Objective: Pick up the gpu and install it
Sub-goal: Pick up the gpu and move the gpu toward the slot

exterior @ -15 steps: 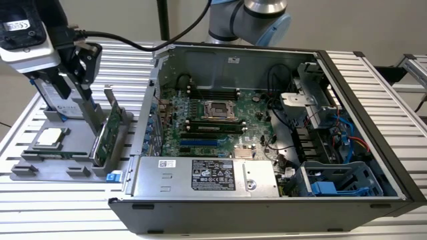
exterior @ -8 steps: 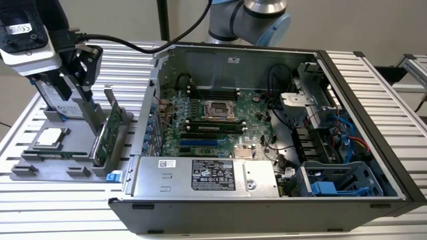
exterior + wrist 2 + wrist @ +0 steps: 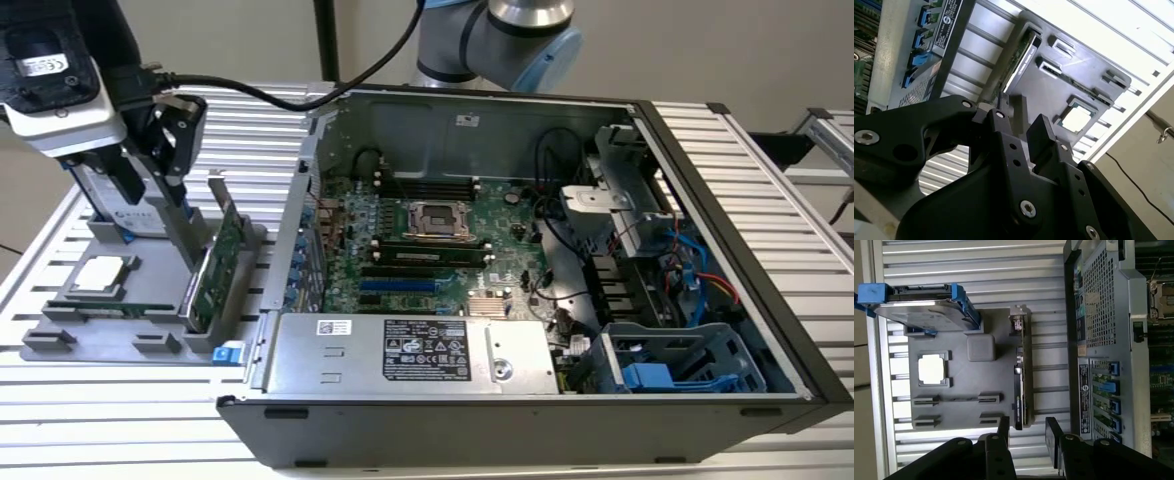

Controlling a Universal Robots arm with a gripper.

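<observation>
Gpu (image 3: 1020, 385) stands on its long edge in a slot of the grey holder tray (image 3: 989, 405), along the tray side nearest the computer case (image 3: 534, 425), black cooler face turned toward the tray's middle. Its silver bracket end points toward the hard drive (image 3: 924, 310). Same tray also holds that hard drive, silver with blue rails and upright at one end, a square processor chip (image 3: 932, 369) lying flat in its pocket, and a narrow memory stick (image 3: 956, 399) on edge between two small clips. Tray sits on a slatted metal table (image 3: 134, 400), just beside the case. Gripper (image 3: 1029, 432) hangs above the tray, close over the hard drive and the gpu's bracket end in the exterior view. Its fingers (image 3: 1041, 132) are spread apart with nothing between them, clear of the gpu. Case lies on its side, panel off. Inside it are a green motherboard (image 3: 400, 255) with an uncovered processor socket, memory sticks seated in their slots, a silver power supply (image 3: 400, 352) along the near wall, blue drive cages (image 3: 667, 370) at the exterior view's right, and loose cables.
</observation>
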